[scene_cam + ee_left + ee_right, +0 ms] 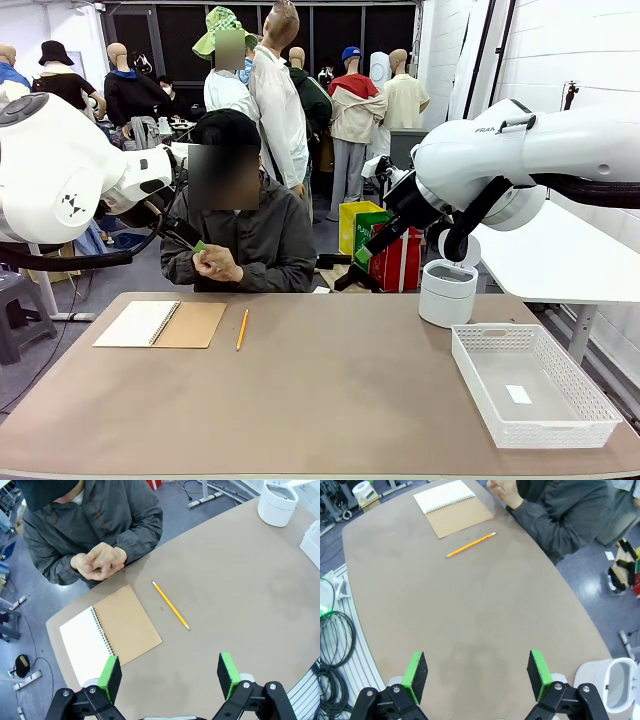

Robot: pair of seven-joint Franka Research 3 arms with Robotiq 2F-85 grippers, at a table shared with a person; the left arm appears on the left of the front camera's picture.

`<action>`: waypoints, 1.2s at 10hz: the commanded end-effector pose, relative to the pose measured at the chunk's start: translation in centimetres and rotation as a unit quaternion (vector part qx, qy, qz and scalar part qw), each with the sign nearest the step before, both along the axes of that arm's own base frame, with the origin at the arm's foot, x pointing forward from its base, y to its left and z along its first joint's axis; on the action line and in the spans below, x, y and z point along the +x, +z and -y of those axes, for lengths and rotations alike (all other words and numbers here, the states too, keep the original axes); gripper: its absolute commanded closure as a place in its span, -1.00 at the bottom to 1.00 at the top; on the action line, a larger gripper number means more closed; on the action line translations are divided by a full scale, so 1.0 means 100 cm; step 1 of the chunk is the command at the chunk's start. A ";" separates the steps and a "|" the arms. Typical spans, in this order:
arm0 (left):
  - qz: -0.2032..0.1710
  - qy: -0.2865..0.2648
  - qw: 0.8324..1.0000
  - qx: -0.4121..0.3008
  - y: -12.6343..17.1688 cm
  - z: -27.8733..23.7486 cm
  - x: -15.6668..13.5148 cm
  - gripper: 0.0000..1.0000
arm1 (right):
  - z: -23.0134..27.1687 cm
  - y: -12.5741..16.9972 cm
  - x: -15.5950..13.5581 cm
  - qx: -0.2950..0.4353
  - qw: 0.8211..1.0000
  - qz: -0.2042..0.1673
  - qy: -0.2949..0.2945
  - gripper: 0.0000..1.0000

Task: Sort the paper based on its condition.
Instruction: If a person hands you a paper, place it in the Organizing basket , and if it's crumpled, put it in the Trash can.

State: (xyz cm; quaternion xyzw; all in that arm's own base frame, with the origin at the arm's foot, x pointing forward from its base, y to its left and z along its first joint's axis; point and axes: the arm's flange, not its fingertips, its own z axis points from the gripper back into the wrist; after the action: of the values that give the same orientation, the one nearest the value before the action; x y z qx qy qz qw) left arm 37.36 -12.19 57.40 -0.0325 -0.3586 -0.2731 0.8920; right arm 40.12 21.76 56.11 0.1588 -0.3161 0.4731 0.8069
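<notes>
both grippers released and up off the table, nothing between the fingers: left gripper (169,672) has its green pads spread wide over bare brown table (330,400) at the bottom of the left wrist view, and right gripper (476,675) is the same at the bottom of the right wrist view. nearest on the table is a white mesh basket (560,432), lower right of the front view, holding one small white slip (518,393) flat on its floor; too small to tell what it is. just beyond the basket and apart from it is a white round bin (447,292), right of centre. left of centre, near the far edge, a yellow pencil (242,328) lies flat, running near to far. just left of it, not touching, is a spiral notepad (160,324), folded open with the white page on the left and the brown cardboard on the right. behind the far edge a person (265,240) in a dark jacket sits, centre left, with both hands (217,263) clasped together over the table edge. paper: can't tell where it is. whatever sits inside the clasped hands is hidden in the front and left wrist views. in the front view both arms are raised, one on each side of the person.
</notes>
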 end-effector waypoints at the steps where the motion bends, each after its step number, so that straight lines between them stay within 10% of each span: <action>1: 0.001 -0.001 1.000 -0.001 0.001 -0.001 0.000 -1.00 | 0.000 0.000 0.000 0.000 1.000 -0.001 -0.004 -1.00; 12: 0.001 -0.001 1.000 -0.001 0.001 -0.001 0.000 -1.00 | 0.000 0.000 0.000 0.000 1.000 -0.001 -0.004 -1.00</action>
State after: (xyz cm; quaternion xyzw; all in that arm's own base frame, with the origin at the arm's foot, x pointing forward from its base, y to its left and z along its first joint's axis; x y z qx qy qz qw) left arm 37.36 -12.19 57.40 -0.0325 -0.3586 -0.2731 0.8921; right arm 40.12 21.76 56.11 0.1588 -0.3161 0.4731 0.8069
